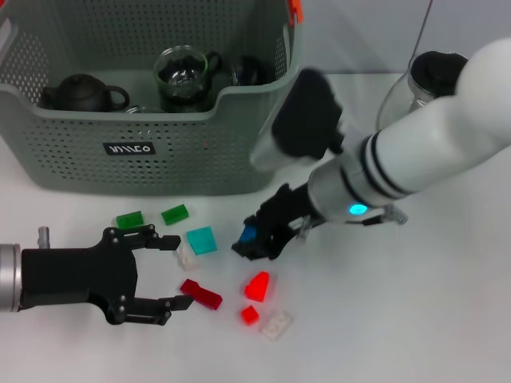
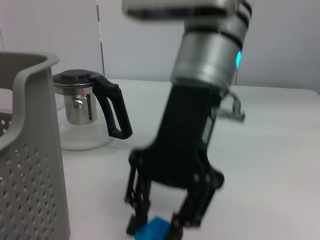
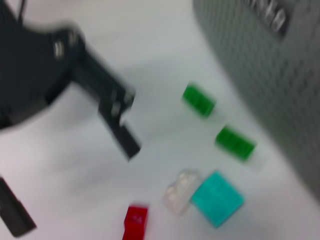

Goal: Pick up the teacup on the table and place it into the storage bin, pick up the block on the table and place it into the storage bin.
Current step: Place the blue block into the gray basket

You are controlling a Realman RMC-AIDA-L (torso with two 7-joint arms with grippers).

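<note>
Blue block [image 1: 247, 235]: you see it clamped between the fingers of the right gripper [image 1: 252, 243], just in front of the storage bin [image 1: 160, 152] and low over the table [image 1: 415, 303]; the left wrist view shows the same block [image 2: 154, 230] pinched at the fingertips of that gripper [image 2: 157, 227]. Just beside this gripper lie a teal block [image 1: 201, 239], a red wedge [image 1: 257, 286], a small red cube [image 1: 250, 314] and a white brick [image 1: 276, 325]. Farther toward your left, two green blocks [image 1: 129, 219] [image 1: 174, 213] sit near the bin's front wall. The left gripper [image 1: 177, 273] hovers above the table with its fingers spread apart, a white piece [image 1: 187, 257] and a red brick [image 1: 201, 294] lying near its tips. Inside the bin stand a dark teapot [image 1: 82, 93] and a glass teacup [image 1: 183, 78]. A glass kettle [image 2: 82, 110] stands beyond the bin's right end.
</note>
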